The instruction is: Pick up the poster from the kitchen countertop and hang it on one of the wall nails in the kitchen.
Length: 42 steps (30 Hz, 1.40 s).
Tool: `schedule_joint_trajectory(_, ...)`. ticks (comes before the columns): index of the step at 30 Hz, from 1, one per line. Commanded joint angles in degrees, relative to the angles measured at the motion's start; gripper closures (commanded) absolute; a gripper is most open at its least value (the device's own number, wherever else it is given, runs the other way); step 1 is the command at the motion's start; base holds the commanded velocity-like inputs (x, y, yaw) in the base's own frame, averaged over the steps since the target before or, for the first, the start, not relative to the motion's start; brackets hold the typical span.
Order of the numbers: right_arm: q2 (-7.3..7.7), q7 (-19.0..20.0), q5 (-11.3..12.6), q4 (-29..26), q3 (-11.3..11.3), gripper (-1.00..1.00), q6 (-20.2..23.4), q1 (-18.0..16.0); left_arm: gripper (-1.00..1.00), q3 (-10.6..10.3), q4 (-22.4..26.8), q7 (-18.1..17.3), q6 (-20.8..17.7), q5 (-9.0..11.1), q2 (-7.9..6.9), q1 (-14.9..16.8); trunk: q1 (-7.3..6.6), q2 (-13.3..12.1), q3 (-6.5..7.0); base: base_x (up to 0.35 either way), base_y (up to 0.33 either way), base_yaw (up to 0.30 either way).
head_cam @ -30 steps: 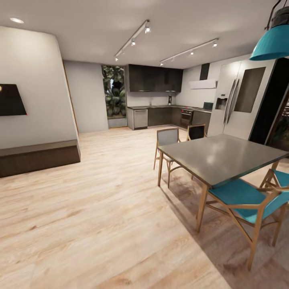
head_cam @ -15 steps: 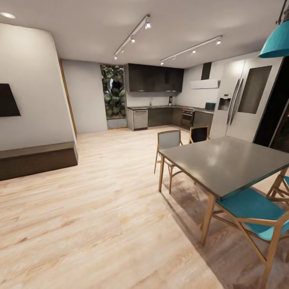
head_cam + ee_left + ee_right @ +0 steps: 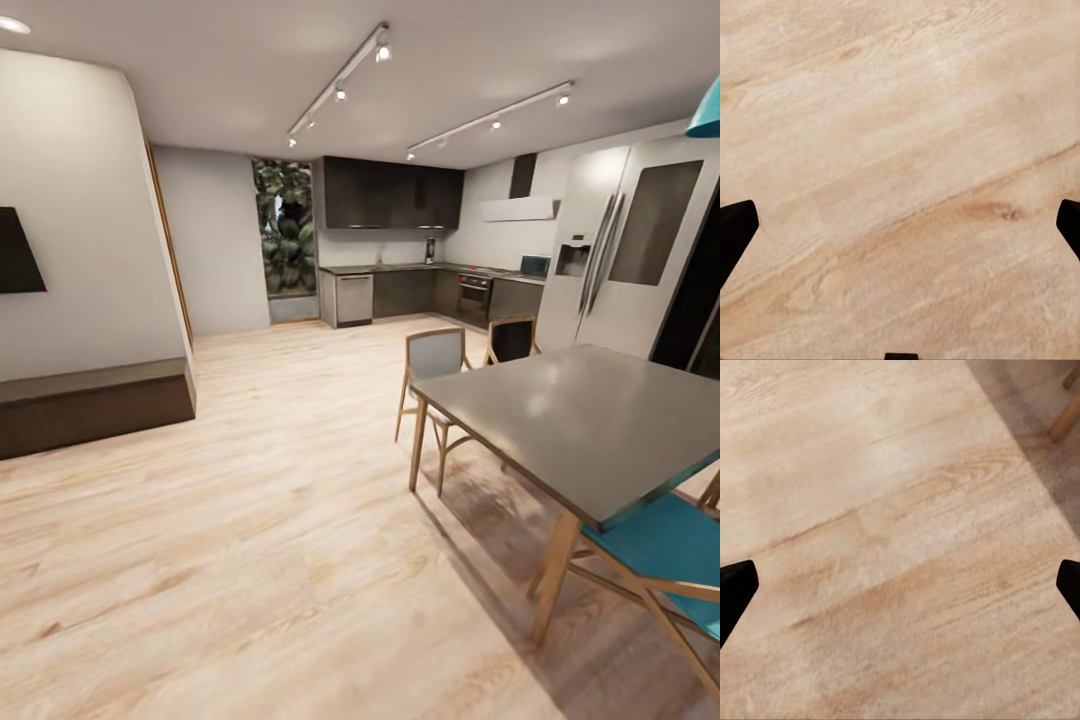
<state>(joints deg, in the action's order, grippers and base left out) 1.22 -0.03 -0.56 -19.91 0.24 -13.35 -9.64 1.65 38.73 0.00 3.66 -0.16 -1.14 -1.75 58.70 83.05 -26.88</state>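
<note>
With both sets of jaws spread wide and empty above the wooden floor [image 3: 900, 150], the dining table [image 3: 590, 420] could be clipped if the far kitchen counter [image 3: 420, 268] is approached carelessly.

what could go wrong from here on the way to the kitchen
The dining table and its chairs stand close on the right of the path, so the base could clip a leg. The kitchen countertop is far off and no poster can be made out from here, so the approach may need correcting.
</note>
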Motion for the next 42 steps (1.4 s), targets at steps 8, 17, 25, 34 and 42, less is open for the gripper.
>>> schedule_joint_trajectory(8, 0.01, 0.0, -0.1, 0.0, 0.0, -1.0, -0.2, 0.0, -1.0, 0.0, 0.0, 0.0, 0.1, 0.0, 0.0, 0.0, 0.03, 0.0, -0.05, 0.279, 0.243, 0.0)
schedule_joint_trajectory(17, 0.01, -0.1, -0.1, 0.0, 0.0, -1.0, -0.2, 0.0, -1.0, 0.0, 0.0, 0.0, 0.1, 0.0, 0.0, 0.0, 0.03, 0.0, -0.05, 0.279, 0.243, 0.0)
schedule_joint_trajectory(25, 0.01, -0.1, -0.1, 0.0, 0.0, -1.0, -0.2, 0.0, -1.0, 0.0, 0.0, 0.0, 0.1, 0.0, 0.0, 0.0, 0.03, 0.0, -0.05, 0.279, 0.243, 0.0)
schedule_joint_trajectory(34, 0.01, -0.1, -0.1, 0.0, -0.1, -1.0, -0.2, 0.0, -1.0, 0.0, 0.0, 0.0, 0.1, 0.0, 0.0, 0.0, 0.03, 0.0, -0.05, 0.279, 0.243, 0.0)
schedule_joint_trajectory(42, 0.01, -0.1, -0.1, 0.0, -0.1, -1.0, -0.2, 0.0, -1.0, 0.0, 0.0, 0.0, 0.1, 0.0, 0.0, 0.0, 0.03, 0.0, -0.05, 0.285, 0.223, 0.0)
